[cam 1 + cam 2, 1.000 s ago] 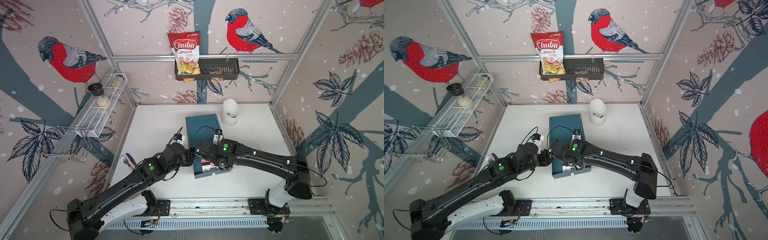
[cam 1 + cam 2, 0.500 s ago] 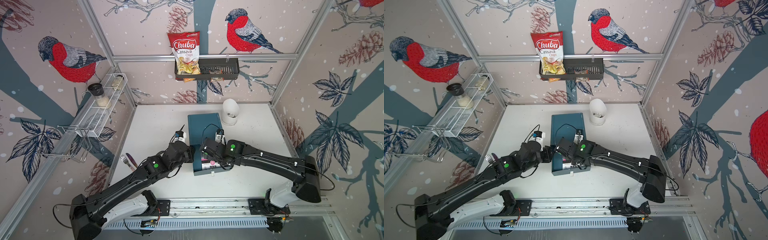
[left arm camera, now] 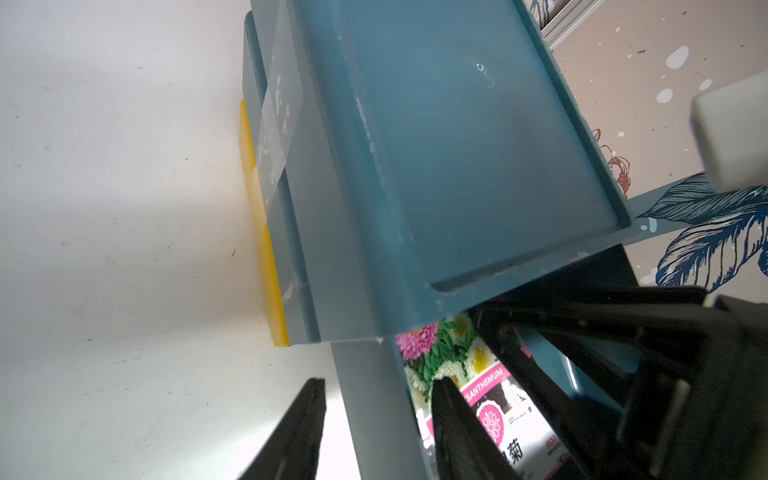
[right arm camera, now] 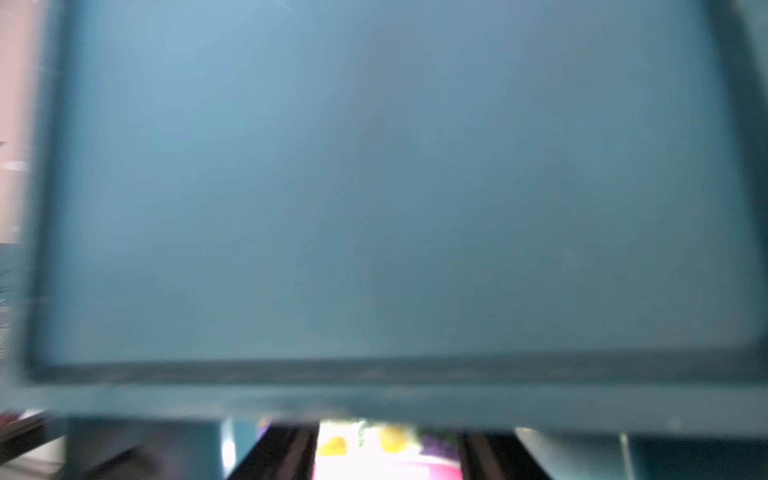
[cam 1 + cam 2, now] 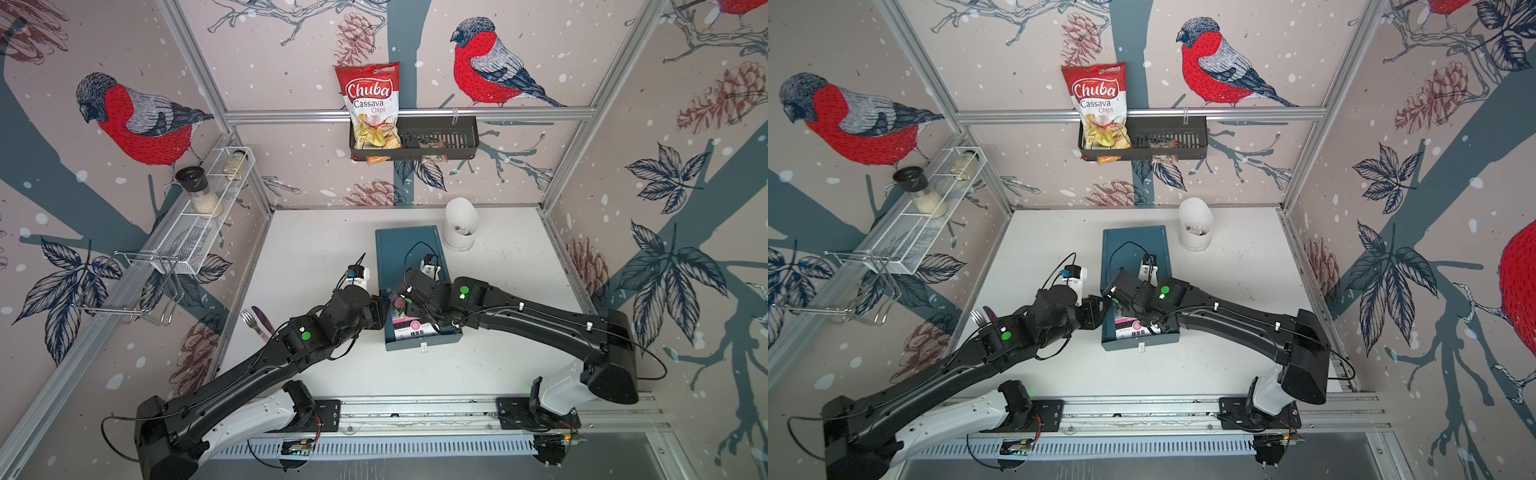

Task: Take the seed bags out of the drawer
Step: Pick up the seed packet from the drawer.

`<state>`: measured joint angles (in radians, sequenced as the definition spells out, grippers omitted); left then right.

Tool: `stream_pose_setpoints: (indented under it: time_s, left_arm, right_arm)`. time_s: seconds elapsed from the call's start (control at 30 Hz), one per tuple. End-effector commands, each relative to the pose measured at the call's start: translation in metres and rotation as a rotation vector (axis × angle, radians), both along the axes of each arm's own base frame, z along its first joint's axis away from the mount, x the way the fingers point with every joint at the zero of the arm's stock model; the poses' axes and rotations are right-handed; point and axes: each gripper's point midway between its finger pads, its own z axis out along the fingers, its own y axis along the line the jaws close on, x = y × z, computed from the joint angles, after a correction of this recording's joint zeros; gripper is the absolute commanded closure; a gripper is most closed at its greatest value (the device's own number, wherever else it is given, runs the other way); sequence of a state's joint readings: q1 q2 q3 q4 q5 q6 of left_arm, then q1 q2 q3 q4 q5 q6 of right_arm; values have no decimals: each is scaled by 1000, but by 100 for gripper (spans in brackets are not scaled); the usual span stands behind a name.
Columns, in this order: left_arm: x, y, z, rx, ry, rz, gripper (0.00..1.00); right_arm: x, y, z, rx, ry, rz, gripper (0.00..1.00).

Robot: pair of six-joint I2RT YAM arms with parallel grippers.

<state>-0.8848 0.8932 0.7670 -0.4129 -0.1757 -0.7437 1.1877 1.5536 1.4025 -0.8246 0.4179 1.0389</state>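
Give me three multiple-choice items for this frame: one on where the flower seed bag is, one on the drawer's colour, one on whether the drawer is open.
1. Where does the pink-flower seed bag lie? A in the drawer; B in the wall basket; C on the wire shelf.
2. What colour is the drawer? A yellow; B teal blue; C red.
3. How is the drawer? A shut; B pulled open; C lifted off the table.
Key: 1 A, its print shows between the drawer walls in both top views; 2 B, its front and sides are teal; 3 B, it juts out from its cabinet.
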Motion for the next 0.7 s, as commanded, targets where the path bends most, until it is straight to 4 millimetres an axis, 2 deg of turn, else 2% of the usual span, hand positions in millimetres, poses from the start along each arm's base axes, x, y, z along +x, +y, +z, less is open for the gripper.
stream_pose_setpoints:
  time_s: [0.0, 0.07, 0.2, 0.43, 0.67]
  left_arm:
    - [-6, -1, -1, -6, 24, -26, 53]
    - [-7, -2, 0, -15, 26, -33, 53]
    - [-8, 0, -1, -12, 29, -30, 56]
    - [-8, 4, -5, 5, 33, -12, 67]
    - [-8, 7, -4, 14, 32, 0, 73]
  right_arm:
    - [5, -16, 5, -69, -41, -42, 25]
    - [6, -24, 7, -87, -45, -62, 13]
    - [6, -29, 2, -87, -25, -70, 9]
    - [4, -28, -1, -52, -13, -61, 10]
    - [5, -29, 2, 23, -14, -51, 20]
